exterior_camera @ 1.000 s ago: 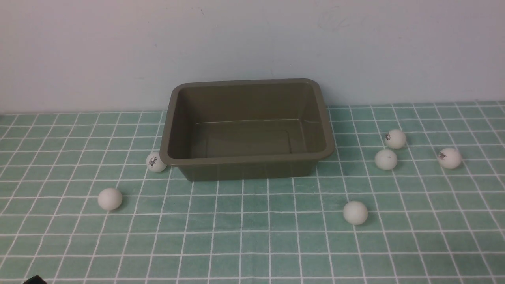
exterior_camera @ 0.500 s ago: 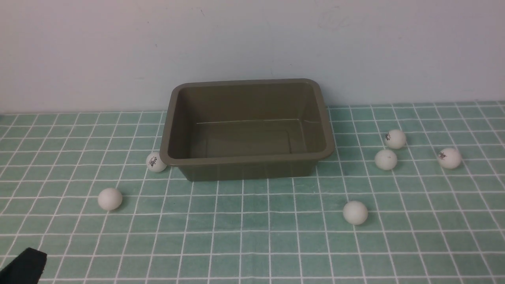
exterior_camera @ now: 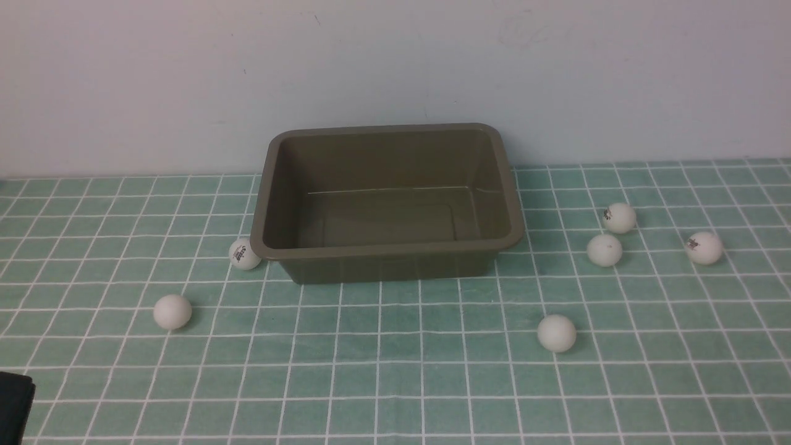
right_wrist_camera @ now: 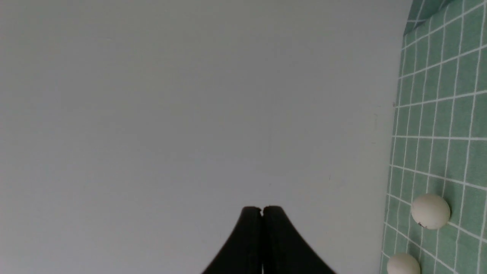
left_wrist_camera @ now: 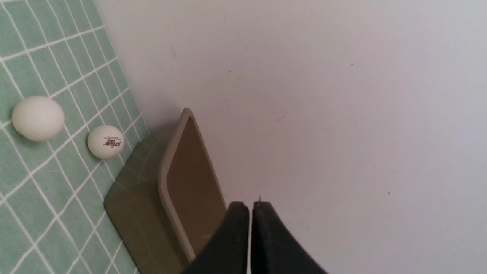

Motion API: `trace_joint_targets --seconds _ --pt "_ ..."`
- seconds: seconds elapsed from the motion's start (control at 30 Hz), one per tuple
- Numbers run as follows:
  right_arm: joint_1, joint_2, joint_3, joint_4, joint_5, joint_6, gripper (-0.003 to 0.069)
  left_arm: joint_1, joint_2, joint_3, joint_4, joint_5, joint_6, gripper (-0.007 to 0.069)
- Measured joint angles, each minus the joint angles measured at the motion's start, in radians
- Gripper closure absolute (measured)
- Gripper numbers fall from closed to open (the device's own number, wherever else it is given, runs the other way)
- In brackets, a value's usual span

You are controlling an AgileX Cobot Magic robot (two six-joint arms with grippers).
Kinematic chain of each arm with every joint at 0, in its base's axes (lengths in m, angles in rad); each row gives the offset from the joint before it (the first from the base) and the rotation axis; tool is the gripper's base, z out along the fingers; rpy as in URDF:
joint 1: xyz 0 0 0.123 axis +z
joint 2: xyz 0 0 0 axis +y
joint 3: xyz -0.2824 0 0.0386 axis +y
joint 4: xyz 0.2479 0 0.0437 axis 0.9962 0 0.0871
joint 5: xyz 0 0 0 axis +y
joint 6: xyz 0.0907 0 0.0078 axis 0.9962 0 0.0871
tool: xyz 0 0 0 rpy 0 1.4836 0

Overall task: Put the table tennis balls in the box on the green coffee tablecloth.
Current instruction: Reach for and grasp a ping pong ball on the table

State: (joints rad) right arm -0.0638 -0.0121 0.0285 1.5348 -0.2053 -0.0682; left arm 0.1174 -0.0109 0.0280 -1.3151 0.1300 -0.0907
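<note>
The olive-brown box (exterior_camera: pixel 383 250) stands empty at the back middle of the green coffee tablecloth (exterior_camera: pixel 395 383). Several white table tennis balls lie around it. One ball (exterior_camera: pixel 245 254) touches the box's front left corner and another (exterior_camera: pixel 172 311) lies nearer me. Right of the box lie three balls (exterior_camera: pixel 604 250) (exterior_camera: pixel 619 217) (exterior_camera: pixel 704 248), and one ball (exterior_camera: pixel 557 333) lies in front of them. My left gripper (left_wrist_camera: pixel 250 205) is shut and empty, facing the box (left_wrist_camera: pixel 169 167) and two balls (left_wrist_camera: pixel 37 118) (left_wrist_camera: pixel 105 141). My right gripper (right_wrist_camera: pixel 261 208) is shut and empty, facing the wall beside two balls (right_wrist_camera: pixel 430 211) (right_wrist_camera: pixel 403 264).
A pale wall (exterior_camera: pixel 395 74) rises right behind the box. A black part of my left arm (exterior_camera: pixel 13 408) shows at the lower left corner of the front view. The cloth reaches the front, left and right edges of that view.
The black part of my left arm has come up into the lower left corner of the front view. The balls and the box have not moved.
</note>
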Motion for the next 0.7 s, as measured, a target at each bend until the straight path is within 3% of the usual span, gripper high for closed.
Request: trace_joint_targets --seconds 0.7 --pt "0.0 0.0 0.0 0.036 0.052 -0.144 0.0675 0.0 0.0 0.0 -0.066 -0.076 0.001 0.0629"
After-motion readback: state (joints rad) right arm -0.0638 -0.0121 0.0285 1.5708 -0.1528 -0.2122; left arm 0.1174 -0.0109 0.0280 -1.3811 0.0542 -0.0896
